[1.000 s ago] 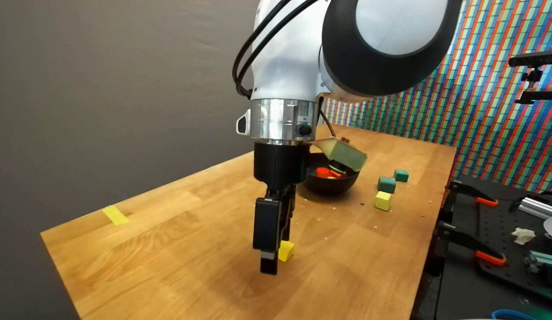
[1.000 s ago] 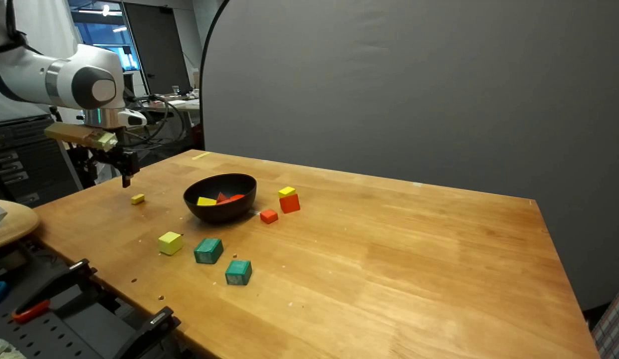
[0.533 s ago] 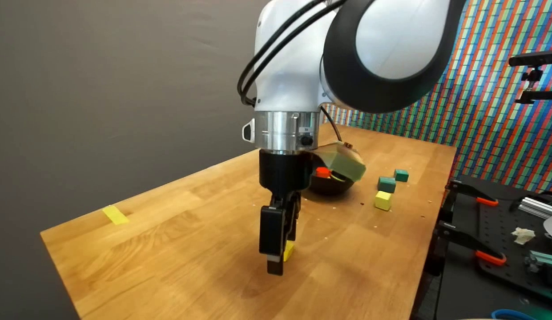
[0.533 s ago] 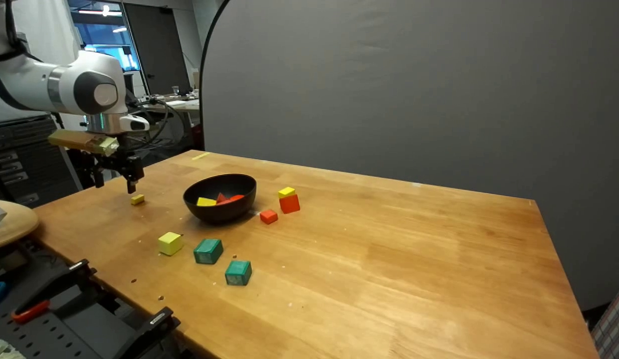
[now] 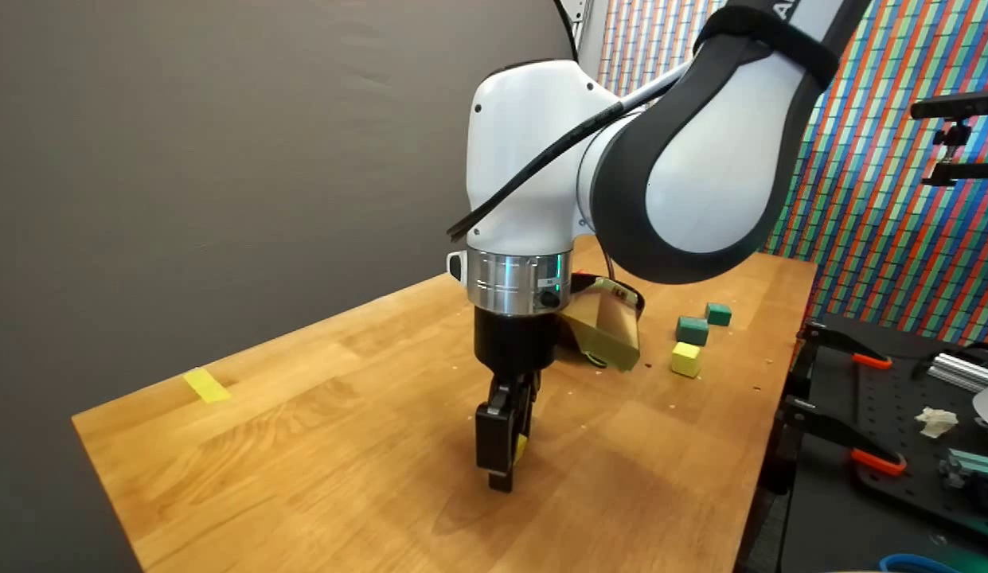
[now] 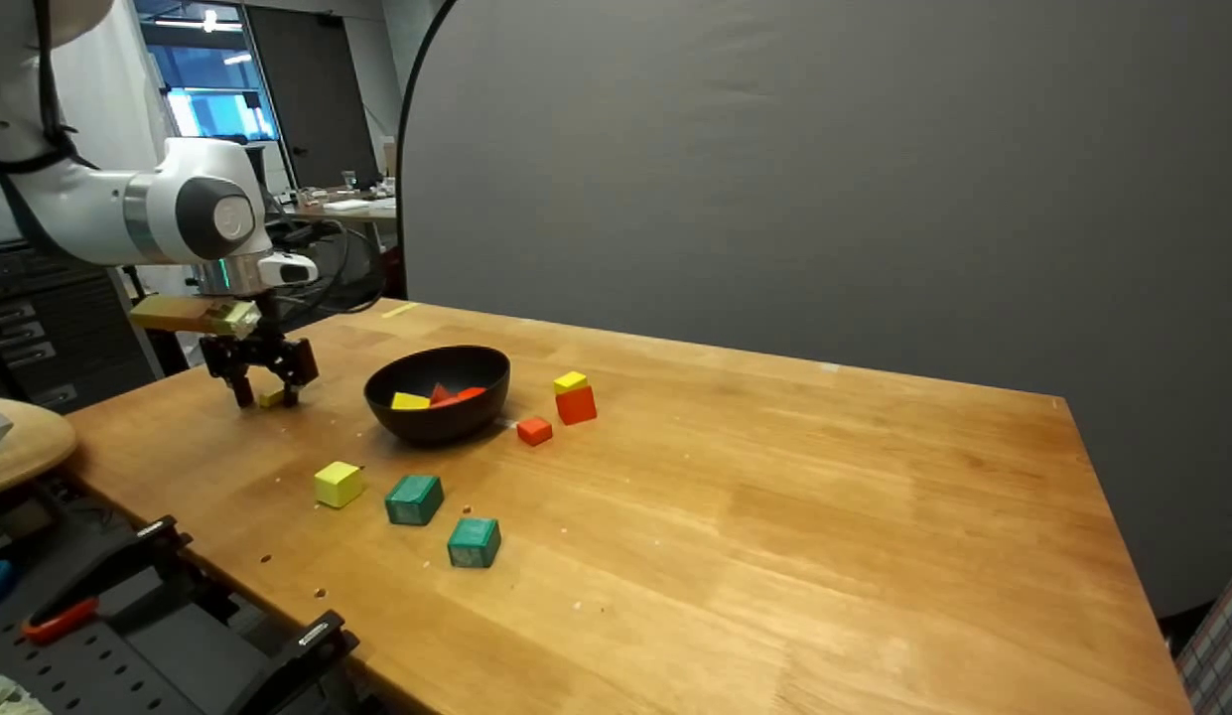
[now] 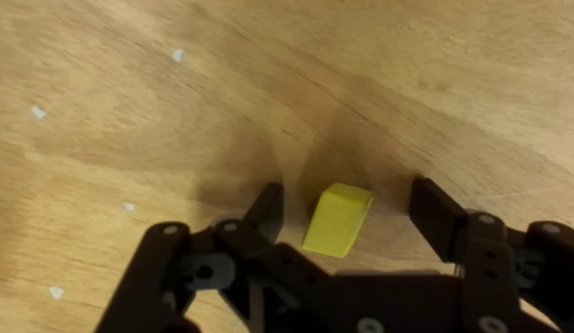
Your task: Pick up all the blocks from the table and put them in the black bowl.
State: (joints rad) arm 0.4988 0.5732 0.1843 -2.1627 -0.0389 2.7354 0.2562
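Lowered and narrowed since a moment ago, the black 2-fingered pincer (image 7: 348, 199) is set astride a small yellow block (image 7: 337, 222) on the light wooden worktop (image 6: 824, 526), its jaws parted, a gap left on each side. Red and yellow pieces (image 6: 411, 401) are held in the round black bowl (image 6: 437, 425); 2 green blocks (image 6: 414, 500), 2 red blocks (image 6: 576, 405) and a pale yellow cube (image 6: 339, 485) are spread near it.

A round black bowl (image 6: 432, 427) sits upright on the light-wood bench (image 6: 824, 536), holding red and yellow blocks (image 6: 410, 401); outside lie two green blocks (image 6: 415, 500), two red blocks (image 6: 577, 405), three yellow blocks (image 6: 339, 485).
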